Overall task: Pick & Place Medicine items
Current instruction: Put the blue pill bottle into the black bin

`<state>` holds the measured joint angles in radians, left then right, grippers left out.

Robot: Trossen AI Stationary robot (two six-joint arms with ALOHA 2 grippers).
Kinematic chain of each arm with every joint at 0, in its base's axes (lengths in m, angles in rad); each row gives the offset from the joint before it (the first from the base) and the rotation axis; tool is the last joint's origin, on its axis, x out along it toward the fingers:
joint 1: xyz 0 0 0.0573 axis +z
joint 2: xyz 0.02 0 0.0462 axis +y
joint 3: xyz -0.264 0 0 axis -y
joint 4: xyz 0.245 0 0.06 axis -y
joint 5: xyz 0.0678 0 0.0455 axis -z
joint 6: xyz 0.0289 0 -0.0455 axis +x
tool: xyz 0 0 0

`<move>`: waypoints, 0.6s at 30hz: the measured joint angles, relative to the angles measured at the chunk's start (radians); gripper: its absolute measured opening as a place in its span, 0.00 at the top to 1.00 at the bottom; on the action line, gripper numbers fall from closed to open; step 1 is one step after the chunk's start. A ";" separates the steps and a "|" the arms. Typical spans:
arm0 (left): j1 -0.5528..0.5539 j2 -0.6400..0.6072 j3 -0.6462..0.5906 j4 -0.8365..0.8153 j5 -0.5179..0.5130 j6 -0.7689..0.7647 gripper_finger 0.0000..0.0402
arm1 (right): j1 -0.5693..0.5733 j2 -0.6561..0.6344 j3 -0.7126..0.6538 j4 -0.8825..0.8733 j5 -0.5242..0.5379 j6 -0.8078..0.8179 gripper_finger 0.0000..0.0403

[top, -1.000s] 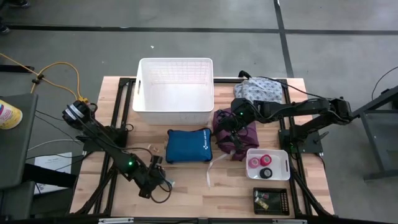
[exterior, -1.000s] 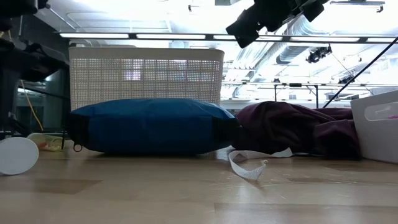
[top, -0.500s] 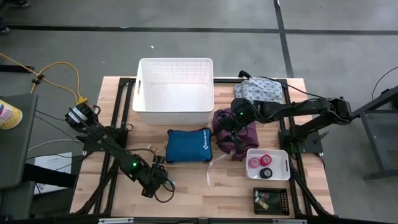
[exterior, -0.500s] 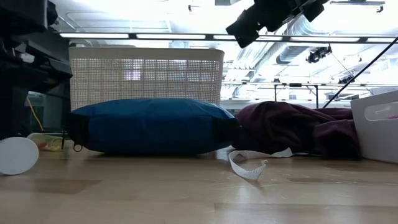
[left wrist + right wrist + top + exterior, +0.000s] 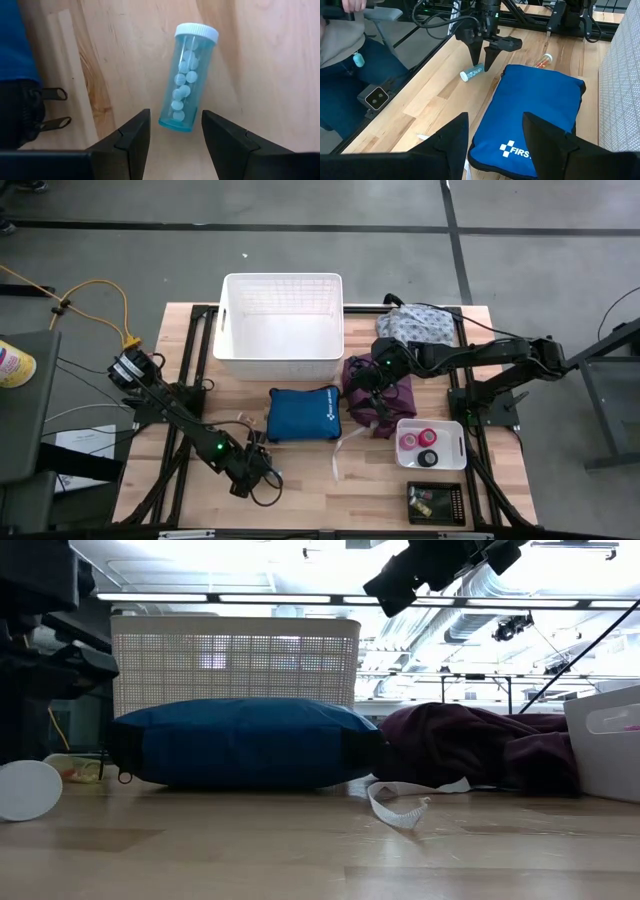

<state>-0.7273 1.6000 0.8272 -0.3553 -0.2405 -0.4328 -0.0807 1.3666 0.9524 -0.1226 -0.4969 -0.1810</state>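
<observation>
The left tool [image 5: 172,131] hangs over a blue vial [image 5: 186,78] lying on the table [image 5: 300,480] beside the blue pouch [image 5: 304,413], fingers spread to either side of the vial's base and not touching it. The vial, white-capped and filled with pale tablets, is not yet picked up. An orange vial [image 5: 543,60] also lies loose on the table to the left of the pouch. The big white basket [image 5: 282,327] looks empty. A small white bin [image 5: 430,444] near the right side holds a pink roll, a red roll and a black roll; a dark tray [image 5: 436,503] just beside it holds small items too small to tell. The right tool [image 5: 495,140] waits over the purple cloth [image 5: 372,395], half open and empty. By appearances, sorting is only partly done.
</observation>
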 joint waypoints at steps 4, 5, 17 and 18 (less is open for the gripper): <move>0.000 0.000 0.000 0.003 -0.014 0.000 0.58 | 0.000 0.000 0.000 0.000 0.000 0.000 0.57; 0.000 0.000 0.000 0.003 -0.022 0.000 0.58 | 0.000 0.000 0.000 0.000 0.000 0.000 0.57; 0.005 0.024 0.001 0.029 -0.020 0.000 0.64 | 0.000 0.000 0.000 0.000 0.000 0.000 0.57; 0.005 0.024 0.001 0.030 -0.019 0.000 0.66 | 0.000 0.000 0.000 0.000 0.000 0.000 0.57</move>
<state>-0.7223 1.6241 0.8280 -0.3256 -0.2593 -0.4324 -0.0803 1.3666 0.9527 -0.1226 -0.4966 -0.1810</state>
